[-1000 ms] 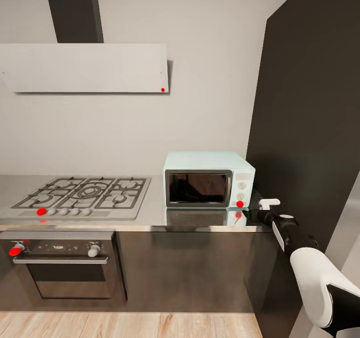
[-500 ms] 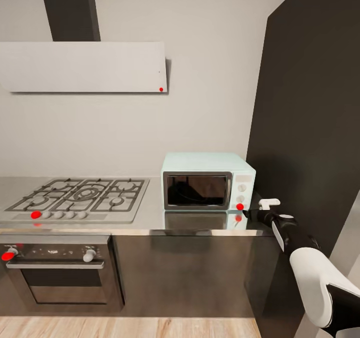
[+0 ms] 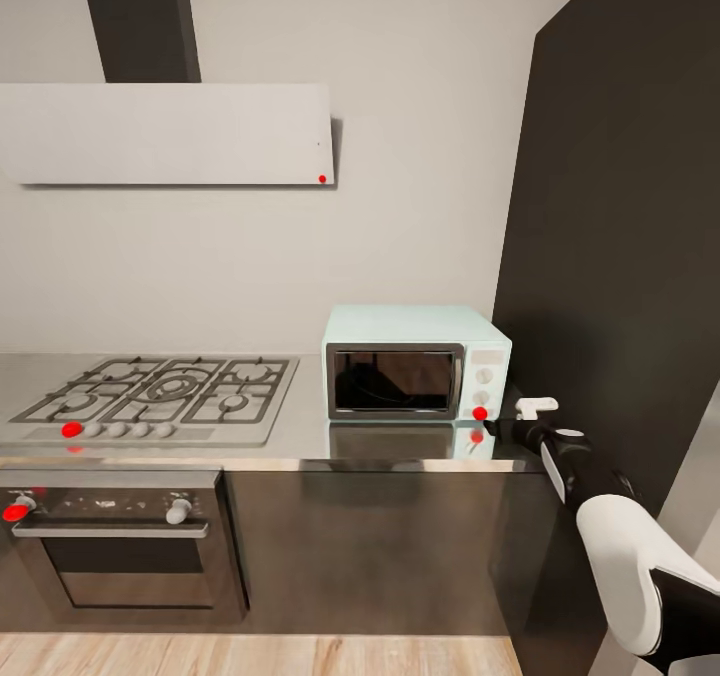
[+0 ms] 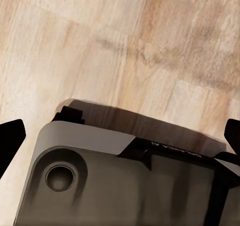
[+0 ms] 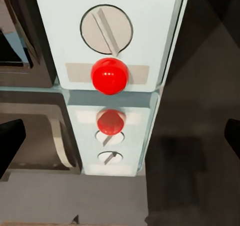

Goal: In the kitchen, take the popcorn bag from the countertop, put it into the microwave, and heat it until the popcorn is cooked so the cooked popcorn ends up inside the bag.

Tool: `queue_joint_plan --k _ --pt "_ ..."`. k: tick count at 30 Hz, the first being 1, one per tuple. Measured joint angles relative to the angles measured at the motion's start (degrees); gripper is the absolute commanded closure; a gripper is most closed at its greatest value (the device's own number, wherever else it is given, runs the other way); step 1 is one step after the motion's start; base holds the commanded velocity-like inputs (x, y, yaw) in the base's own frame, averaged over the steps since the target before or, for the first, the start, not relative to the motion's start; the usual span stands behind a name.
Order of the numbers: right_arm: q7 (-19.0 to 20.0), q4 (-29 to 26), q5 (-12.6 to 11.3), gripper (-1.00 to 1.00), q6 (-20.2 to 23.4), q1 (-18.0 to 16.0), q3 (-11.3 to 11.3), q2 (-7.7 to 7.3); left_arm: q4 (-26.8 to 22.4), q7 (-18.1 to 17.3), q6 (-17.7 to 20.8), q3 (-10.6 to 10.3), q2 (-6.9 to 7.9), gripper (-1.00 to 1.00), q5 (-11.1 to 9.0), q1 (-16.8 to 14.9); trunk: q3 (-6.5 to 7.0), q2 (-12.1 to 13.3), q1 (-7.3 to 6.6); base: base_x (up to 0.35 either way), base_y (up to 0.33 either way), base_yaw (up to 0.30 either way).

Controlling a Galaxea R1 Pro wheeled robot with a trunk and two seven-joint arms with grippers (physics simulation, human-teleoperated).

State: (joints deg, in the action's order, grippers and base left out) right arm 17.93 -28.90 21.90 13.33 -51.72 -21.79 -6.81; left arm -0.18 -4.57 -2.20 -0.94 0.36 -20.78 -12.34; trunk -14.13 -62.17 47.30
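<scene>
The microwave (image 3: 415,361) is seen shut on the countertop (image 3: 400,446), right of the hob (image 3: 155,396); through its dark window, contents cannot be told. The right gripper (image 3: 505,421) is held spread near its red dot (image 5: 110,75). The left gripper's (image 4: 120,136) tips are set wide apart over floor (image 4: 100,45).

A home kitchen: a steel gas hob (image 3: 160,393) sits in the grey tabletop (image 3: 400,443), a built-in oven (image 3: 115,536) (red knob) below the hob, an extractor hood (image 3: 165,134) above it, and a mint microwave (image 3: 415,361) just beside it.
</scene>
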Motion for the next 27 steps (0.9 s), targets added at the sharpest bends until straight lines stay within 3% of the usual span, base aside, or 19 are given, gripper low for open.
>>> queue_joint_plan --k 13,14,27 --pt "-0.1 0.0 0.0 -1.00 -1.0 0.0 0.0 0.06 0.0 -0.1 0.0 -0.1 0.06 -1.00 0.1 0.0 0.00 0.0 0.00 0.068 0.000 0.000" --pt "-0.1 0.0 0.0 1.00 -1.1 0.0 0.0 0.09 0.0 -0.1 0.0 -0.1 0.06 -1.00 0.1 0.0 0.00 0.0 0.00 0.000 0.000 0.000" --pt "-0.1 0.0 0.1 1.00 -1.1 0.0 0.1 0.43 0.0 -0.1 0.0 -0.1 -0.02 -1.00 0.1 0.0 0.00 0.0 0.00 0.000 0.000 0.000"
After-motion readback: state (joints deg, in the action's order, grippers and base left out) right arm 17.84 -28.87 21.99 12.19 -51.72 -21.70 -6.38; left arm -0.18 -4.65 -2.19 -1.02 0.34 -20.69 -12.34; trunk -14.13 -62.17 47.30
